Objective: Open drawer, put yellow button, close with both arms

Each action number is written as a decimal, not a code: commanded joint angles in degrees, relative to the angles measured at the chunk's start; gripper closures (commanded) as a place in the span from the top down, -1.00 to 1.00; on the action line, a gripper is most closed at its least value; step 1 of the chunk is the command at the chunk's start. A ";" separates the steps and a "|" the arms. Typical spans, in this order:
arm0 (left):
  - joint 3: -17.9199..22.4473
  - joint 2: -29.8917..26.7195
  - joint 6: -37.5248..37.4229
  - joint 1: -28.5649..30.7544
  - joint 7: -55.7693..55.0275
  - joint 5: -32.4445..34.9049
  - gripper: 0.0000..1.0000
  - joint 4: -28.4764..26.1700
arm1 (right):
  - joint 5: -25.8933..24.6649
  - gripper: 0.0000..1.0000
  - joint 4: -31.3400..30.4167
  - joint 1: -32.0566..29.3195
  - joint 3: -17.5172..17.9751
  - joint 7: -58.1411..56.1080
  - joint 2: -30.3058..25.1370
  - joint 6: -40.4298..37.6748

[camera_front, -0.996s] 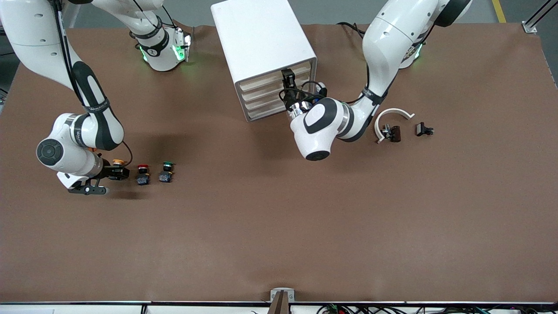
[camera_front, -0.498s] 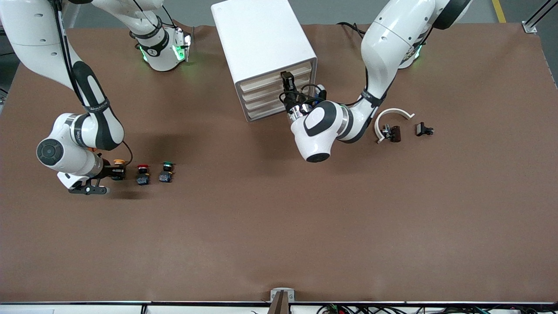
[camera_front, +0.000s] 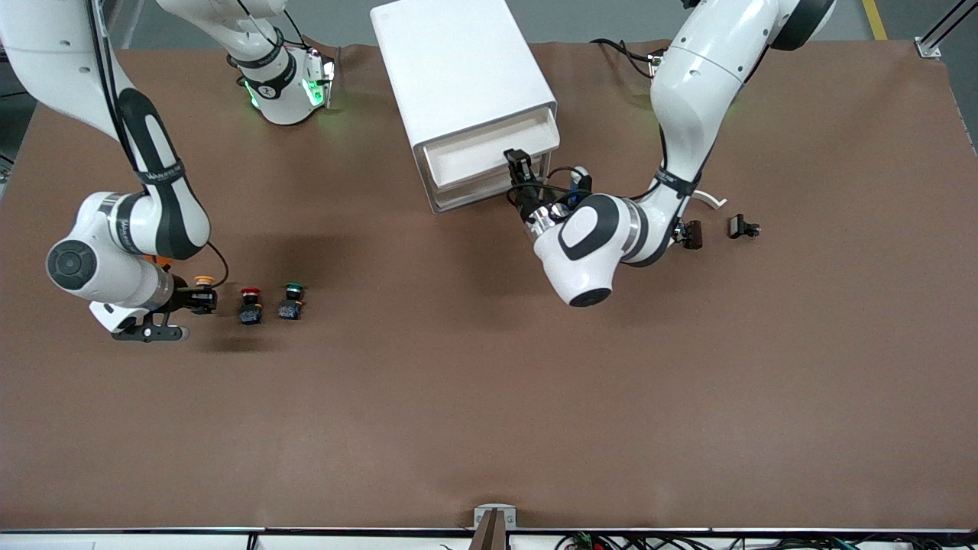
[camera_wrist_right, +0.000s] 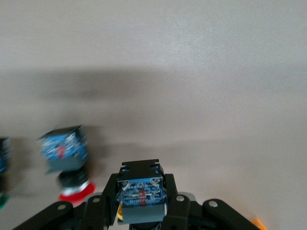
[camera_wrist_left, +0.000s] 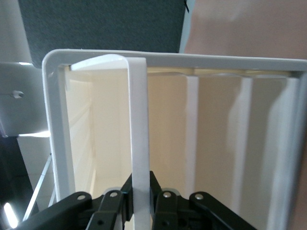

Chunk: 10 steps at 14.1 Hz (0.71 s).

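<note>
right gripper (camera_front: 200, 302) clamps yellow button (camera_front: 203, 283), cap up; left gripper (camera_front: 519, 164) grips the part-open drawer (camera_front: 489, 149).

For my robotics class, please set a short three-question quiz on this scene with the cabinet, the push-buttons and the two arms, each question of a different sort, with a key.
1. True or false: the drawer stands partly pulled out of the cabinet.
2. Which button does the right gripper hold? A) red button B) green button C) yellow button
3. Fill in: the left gripper is shut on the ____.

Key
1. True; the three lower drawers sit flush.
2. C; the right wrist view shows the fingers clamping its blue base.
3. Drawer; the left wrist view shows its front lip between the fingers.
</note>
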 commanded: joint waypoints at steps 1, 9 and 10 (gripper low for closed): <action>4.17 1.14 3.44 0.15 0.47 0.22 -1.00 1.50 | -0.73 -0.55 2.30 2.25 0.12 0.34 -6.21 -10.25; 4.71 1.06 7.05 4.90 3.63 0.39 0.28 2.65 | -0.47 -0.54 12.84 12.96 0.21 16.92 -13.07 -35.57; 4.71 1.06 7.05 5.07 3.81 0.57 0.99 3.87 | -0.12 -0.54 15.21 14.46 0.21 20.26 -13.17 -38.91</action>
